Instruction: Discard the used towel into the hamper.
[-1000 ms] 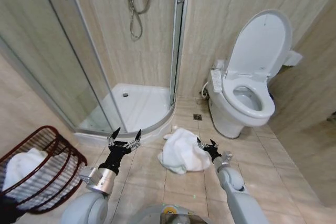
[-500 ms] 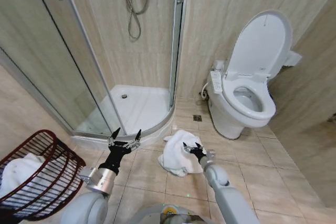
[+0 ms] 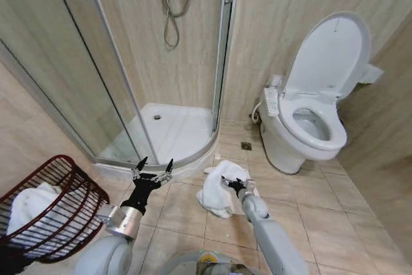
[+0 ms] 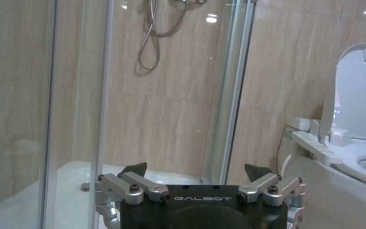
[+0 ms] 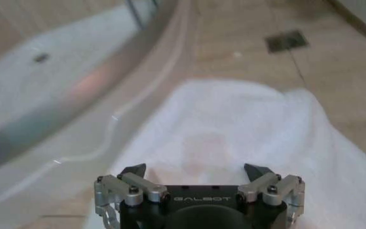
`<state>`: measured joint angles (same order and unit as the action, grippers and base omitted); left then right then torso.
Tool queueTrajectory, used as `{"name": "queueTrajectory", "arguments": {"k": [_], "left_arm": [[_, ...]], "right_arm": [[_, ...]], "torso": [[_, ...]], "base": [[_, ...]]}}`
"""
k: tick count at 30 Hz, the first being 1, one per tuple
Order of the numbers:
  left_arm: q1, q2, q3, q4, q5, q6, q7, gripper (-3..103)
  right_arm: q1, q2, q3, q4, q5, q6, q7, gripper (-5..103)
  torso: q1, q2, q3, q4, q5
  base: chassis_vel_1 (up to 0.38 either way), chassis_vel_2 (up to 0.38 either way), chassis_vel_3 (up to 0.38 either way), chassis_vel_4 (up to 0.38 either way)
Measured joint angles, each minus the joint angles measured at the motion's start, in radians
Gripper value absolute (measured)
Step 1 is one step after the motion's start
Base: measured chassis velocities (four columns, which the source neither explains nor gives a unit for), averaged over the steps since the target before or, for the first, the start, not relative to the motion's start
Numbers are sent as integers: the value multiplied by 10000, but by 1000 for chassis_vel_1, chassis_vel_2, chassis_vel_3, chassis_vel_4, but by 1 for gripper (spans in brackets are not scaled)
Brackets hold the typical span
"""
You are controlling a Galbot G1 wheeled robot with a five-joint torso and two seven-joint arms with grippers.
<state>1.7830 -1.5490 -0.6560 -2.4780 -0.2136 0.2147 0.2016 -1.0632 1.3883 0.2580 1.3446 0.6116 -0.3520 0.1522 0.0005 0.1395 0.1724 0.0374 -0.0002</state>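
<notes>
A crumpled white used towel (image 3: 219, 190) lies on the tiled floor just outside the shower's curved rim; it also spreads under the right wrist camera as the towel (image 5: 234, 129). My right gripper (image 3: 237, 185) hovers open right over the towel's right part, fingertips (image 5: 133, 169) spread above the cloth. The hamper (image 3: 76, 188), a dark reddish-brown wire basket holding white cloth, stands at the lower left. My left gripper (image 3: 153, 170) is held up open between hamper and towel, pointing toward the shower, and appears as the left gripper (image 4: 196, 169) with nothing between its fingers.
A glass-walled shower cubicle (image 3: 167, 130) with a white tray lies ahead on the left. A white toilet (image 3: 309, 127) with raised lid stands at the right, a floor drain (image 3: 247, 146) before it. Bare beige tiles lie in front of the toilet.
The right gripper has moved left and down, from the towel's right edge to over the cloth. The whole picture has shifted a little with the camera. The left arm has held still.
</notes>
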Motion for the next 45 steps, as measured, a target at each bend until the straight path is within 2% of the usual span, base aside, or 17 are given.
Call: {"name": "queueTrajectory", "arguments": {"k": [5,9,19,21,22,25,26,28,31,33,34,37,39,42,43,45], "left_arm": [[1,0,0,0,0,0,0,100],[0,0,0,0,0,0,0,100],[0,0,0,0,0,0,0,100],[0,0,0,0,0,0,0,100],[0,0,0,0,0,0,0,100],[0,0,0,0,0,0,0,100],[0,0,0,0,0,0,0,100],[0,0,0,0,0,0,0,100],[0,0,0,0,0,0,0,100],[0,0,0,0,0,0,0,100],[0,0,0,0,0,0,0,100],[0,0,0,0,0,0,0,100],[0,0,0,0,0,0,0,100],[0,0,0,0,0,0,0,100],[0,0,0,0,0,0,0,100],[0,0,0,0,0,0,0,100]], "right_arm": [[-248,188,112,-560,-13,379,125,100],[-261,360,243,-763,-458,753,299,100],[384,541,740,-2374,-366,957,79,102],[449,539,832,-2632,-362,1095,-94,95],[449,539,832,-2632,-362,1095,-94,95],[459,417,855,-2663,-325,1166,-305,79],[459,417,855,-2663,-325,1166,-305,79],[461,375,884,-2643,-317,1188,-433,68],[454,379,981,-2602,-310,1236,-484,62],[424,327,999,-2556,-290,1263,-508,51],[424,327,999,-2556,-290,1263,-508,51],[332,234,981,-2518,-283,1292,-640,36],[308,224,968,-2513,-302,1303,-699,36],[255,247,952,-2494,-439,1362,-809,21],[255,247,952,-2494,-439,1362,-809,21],[253,286,948,-2529,-634,1522,-818,14]], "torso": [[-1,0,3,-3,0],[-1,2,4,-3,2],[-1,10,8,-1,2],[-1,11,9,-2,2],[-1,11,9,-2,2],[-1,13,10,-3,2],[-1,13,10,-3,2],[-1,14,10,-3,1],[-1,14,11,-2,2],[-1,15,11,-1,3],[-1,15,11,-1,3],[-1,16,11,-2,2],[-1,16,11,-2,2],[-1,16,12,-3,2],[-1,16,12,-3,2],[-1,17,12,-2,1]], "base": [[0,0,0,0],[0,0,0,0],[0,0,0,0],[0,0,0,0],[0,0,0,0],[0,0,0,0],[0,0,0,0],[0,0,0,0],[0,0,0,0],[0,0,0,0],[0,0,0,0],[0,0,0,0],[0,0,0,0],[0,0,0,0],[0,0,0,0],[0,0,0,0]]}}
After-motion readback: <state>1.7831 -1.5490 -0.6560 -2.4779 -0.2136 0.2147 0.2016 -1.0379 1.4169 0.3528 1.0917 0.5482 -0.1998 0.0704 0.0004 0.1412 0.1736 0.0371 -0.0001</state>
